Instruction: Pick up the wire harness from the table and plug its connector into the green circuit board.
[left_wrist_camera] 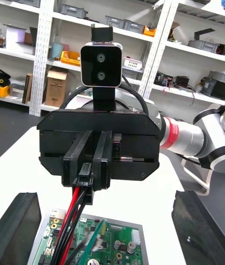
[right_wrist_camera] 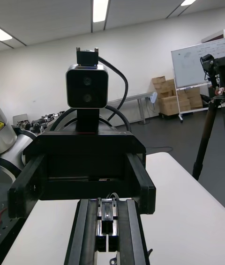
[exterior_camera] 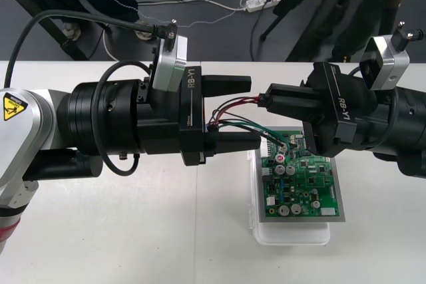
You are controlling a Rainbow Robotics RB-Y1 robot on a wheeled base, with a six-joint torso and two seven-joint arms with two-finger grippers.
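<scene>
1. Reaching in from the left, the left gripper (exterior_camera: pixel 254 112) hung above the table (exterior_camera: pixel 133 231). Its two fingers (exterior_camera: pixel 229 84) were spread wide with nothing clamped between them.
2. One wire harness (left_wrist_camera: pixel 74 209) was there. Its red, black and green wires ran through the gap between those spread fingers. The far end was possibly tucked back toward the left gripper's body, though it was too hidden to tell.
3. The harness's one small black plug (left_wrist_camera: pixel 86 181) sat pinched in the right gripper (exterior_camera: pixel 267 100). That gripper came in from the right, closed tight, with its tip just at the mouth of the left gripper's fingers.
4. One green circuit board (exterior_camera: pixel 303 177) lay on one white base (exterior_camera: pixel 293 236), below the right gripper. The plug was held above the board, apart from it.
</scene>
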